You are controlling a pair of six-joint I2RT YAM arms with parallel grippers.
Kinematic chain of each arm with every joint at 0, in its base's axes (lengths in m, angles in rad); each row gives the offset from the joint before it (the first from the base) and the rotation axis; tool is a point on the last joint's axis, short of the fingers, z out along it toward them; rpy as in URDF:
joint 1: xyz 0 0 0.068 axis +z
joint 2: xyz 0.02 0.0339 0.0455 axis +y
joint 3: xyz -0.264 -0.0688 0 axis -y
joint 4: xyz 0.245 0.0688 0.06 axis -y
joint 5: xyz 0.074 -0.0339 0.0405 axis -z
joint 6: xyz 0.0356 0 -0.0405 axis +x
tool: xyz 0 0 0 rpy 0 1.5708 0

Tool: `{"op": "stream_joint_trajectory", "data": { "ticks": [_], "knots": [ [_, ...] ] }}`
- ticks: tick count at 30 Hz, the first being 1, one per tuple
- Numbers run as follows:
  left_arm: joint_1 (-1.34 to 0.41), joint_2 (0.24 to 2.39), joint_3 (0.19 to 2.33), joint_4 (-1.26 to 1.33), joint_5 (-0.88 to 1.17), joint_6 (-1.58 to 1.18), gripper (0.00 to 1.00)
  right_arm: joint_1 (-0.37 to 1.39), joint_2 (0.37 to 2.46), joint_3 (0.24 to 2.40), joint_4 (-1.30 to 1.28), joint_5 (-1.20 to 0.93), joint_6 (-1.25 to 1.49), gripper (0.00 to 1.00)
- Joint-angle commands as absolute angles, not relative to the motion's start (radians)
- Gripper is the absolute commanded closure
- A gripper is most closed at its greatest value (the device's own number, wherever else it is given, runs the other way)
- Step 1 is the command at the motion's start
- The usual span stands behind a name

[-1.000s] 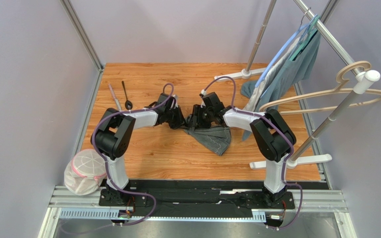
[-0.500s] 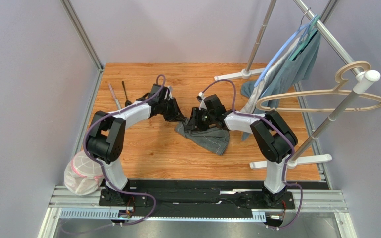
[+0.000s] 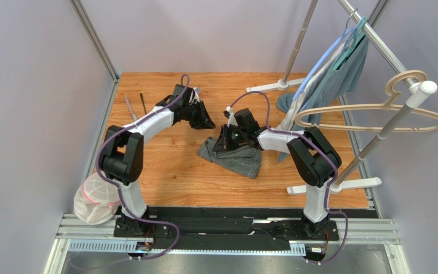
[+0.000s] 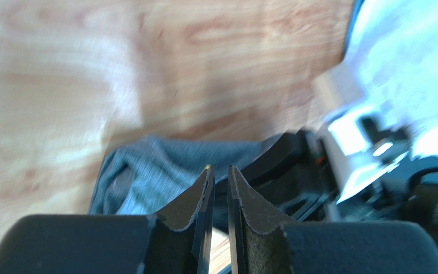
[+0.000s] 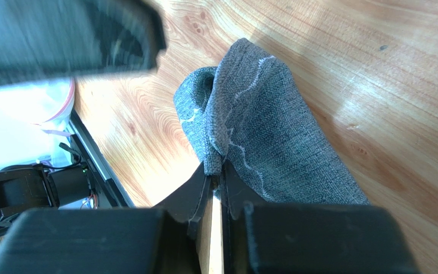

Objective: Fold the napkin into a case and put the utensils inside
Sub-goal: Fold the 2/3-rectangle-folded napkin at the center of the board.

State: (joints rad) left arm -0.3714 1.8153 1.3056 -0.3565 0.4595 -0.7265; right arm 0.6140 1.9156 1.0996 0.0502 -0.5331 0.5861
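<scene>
Grey cloth, the napkin [image 3: 235, 158], lies crumpled at the middle of the wooden worktop [image 3: 170, 177], its upper edge pinched in the right tool [image 3: 221, 141]. In the right wrist view those fingers [image 5: 190, 197] are clamped on a raised fold of the cloth, with pale stitching running over it. A second ago the left tool [image 3: 206, 121] sat tip to tip with the right one at that edge. It has since drawn back toward the upper left and is now clear of the cloth. Its own view shows the jaws a thin slit apart with nothing between them. The napkin's left corner reaches further left than before. Knife [image 3: 130, 108] and spoon [image 3: 142, 103] lie unmoved at the upper left of the worktop, the spoon's lower end now hidden behind the left arm.
</scene>
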Motion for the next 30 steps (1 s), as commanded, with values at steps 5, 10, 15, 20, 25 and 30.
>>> {"op": "stream_joint_trajectory", "data": {
  "ticks": [5,10,15,20,25,30],
  "knots": [
    [-0.382,1.968,1.46,-0.472,0.498,-0.693,0.78,0.623,1.937,1.126,0.078,-0.555,0.561,0.9],
    [-0.406,2.051,1.542,-0.566,0.54,-0.653,0.82,0.624,1.924,1.126,0.066,-0.534,0.557,0.87],
    [-0.413,2.028,1.479,-0.563,0.555,-0.598,0.88,0.623,1.918,1.131,0.052,-0.522,0.56,0.85],
    [-0.407,1.947,1.387,-0.535,0.552,-0.56,0.91,0.623,1.888,1.141,-0.043,-0.492,0.554,0.78],
    [-0.407,1.911,1.313,-0.522,0.546,-0.546,0.93,0.621,1.83,1.181,-0.197,-0.454,0.566,0.67],
    [-0.407,1.87,1.261,-0.509,0.535,-0.54,0.94,0.617,1.766,1.299,-0.505,-0.26,0.512,0.47]
  ]
}}
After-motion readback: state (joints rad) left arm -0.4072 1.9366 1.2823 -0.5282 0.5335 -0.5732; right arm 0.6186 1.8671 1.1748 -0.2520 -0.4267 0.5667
